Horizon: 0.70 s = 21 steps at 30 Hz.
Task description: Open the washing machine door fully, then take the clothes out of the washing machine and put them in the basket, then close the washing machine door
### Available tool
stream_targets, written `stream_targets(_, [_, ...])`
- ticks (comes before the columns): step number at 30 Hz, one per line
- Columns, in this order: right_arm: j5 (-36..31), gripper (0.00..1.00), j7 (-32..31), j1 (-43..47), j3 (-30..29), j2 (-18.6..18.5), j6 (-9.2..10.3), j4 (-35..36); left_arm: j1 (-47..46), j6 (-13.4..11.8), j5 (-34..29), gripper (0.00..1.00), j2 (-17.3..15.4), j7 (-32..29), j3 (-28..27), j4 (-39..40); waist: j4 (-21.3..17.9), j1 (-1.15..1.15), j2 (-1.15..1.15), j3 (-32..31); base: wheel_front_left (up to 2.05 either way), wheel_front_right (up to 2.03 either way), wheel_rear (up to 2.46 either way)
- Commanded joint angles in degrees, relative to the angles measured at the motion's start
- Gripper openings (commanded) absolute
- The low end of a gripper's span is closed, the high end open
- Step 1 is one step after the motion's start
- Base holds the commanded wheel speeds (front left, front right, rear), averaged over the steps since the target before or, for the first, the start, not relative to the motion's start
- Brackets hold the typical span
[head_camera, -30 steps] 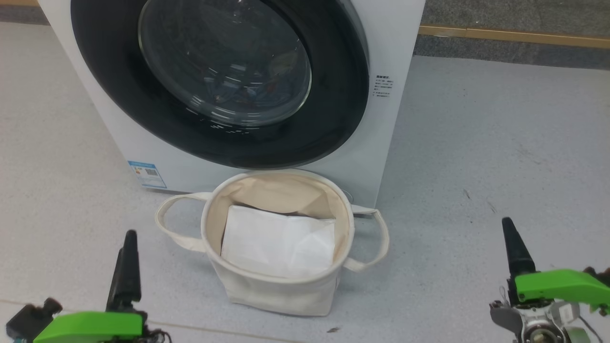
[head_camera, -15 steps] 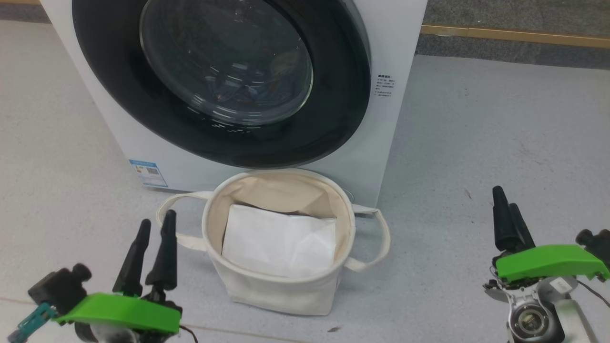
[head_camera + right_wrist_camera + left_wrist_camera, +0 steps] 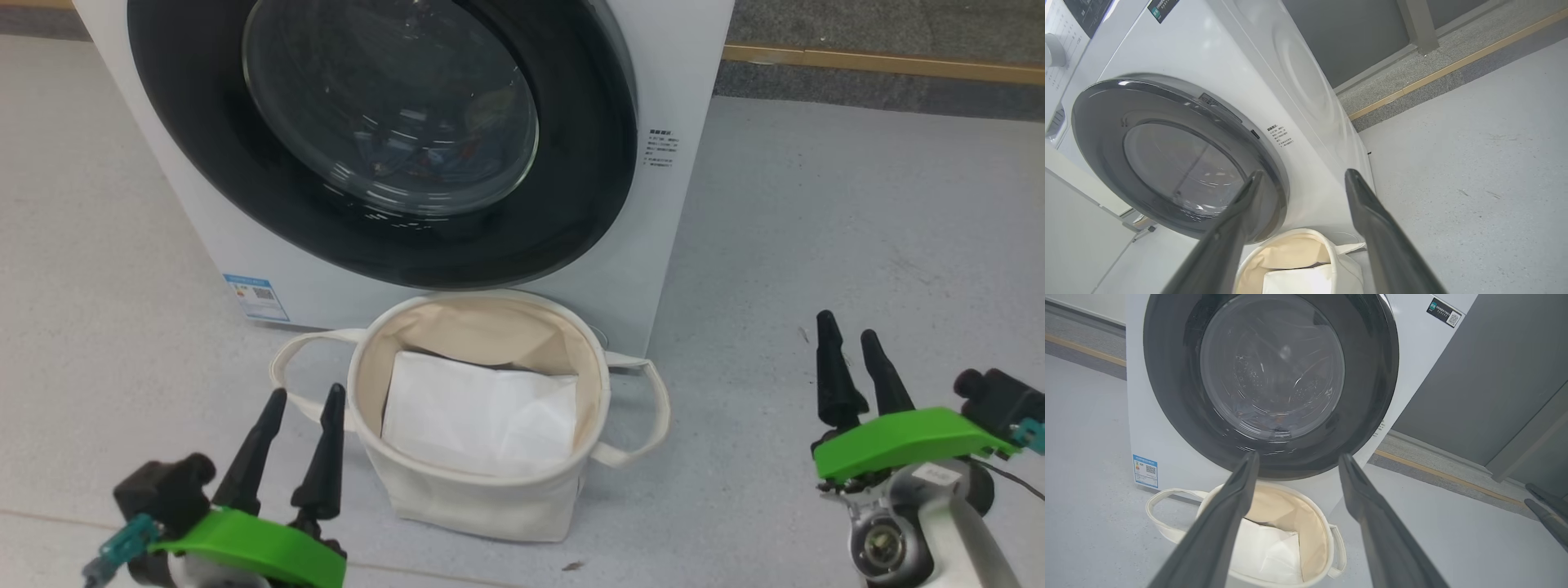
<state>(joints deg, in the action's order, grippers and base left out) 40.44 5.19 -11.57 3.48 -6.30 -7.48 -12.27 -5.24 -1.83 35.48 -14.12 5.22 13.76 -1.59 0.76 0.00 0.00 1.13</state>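
While the left gripper (image 3: 307, 392) and right gripper (image 3: 846, 325) hover wide and empty, the washing machine door (image 3: 571, 204) is shut.
The left is just beside the basket (image 3: 478, 498) handle; bare floor (image 3: 816, 204) surrounds the right. The basket, holding a white sheet (image 3: 482, 412), stands before the washing machine (image 3: 686, 82) under the door's lower edge; clothes (image 3: 424, 159) show dimly behind glass.

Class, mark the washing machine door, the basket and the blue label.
washing machine door (image 3: 390, 102): head view, centre of the glass window.
basket (image 3: 482, 506): head view, front outer wall.
blue label (image 3: 255, 298): head view, middle of the sticker.
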Motion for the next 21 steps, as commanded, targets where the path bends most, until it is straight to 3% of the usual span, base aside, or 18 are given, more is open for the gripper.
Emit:
stream_targets(1, [-2.48, 1.00, 0.87, -3.58, 1.25, -1.16, -0.01, 1.79, -3.65, -0.54, -2.13, 1.00, -1.73, 0.84, -0.44, 1.88, 0.01, 0.00, 0.00, -0.07, 0.00, 0.00, 0.00])
stream_targets(21, [-18.27, 1.00, 4.05, -4.80, 5.86, -0.71, -0.01, 0.23, -6.50, -5.55, -13.38, 1.00, -4.80, 4.02, 9.30, 0.97, 0.28, 0.00, 0.00, 0.02, 0.00, 0.00, 0.00])
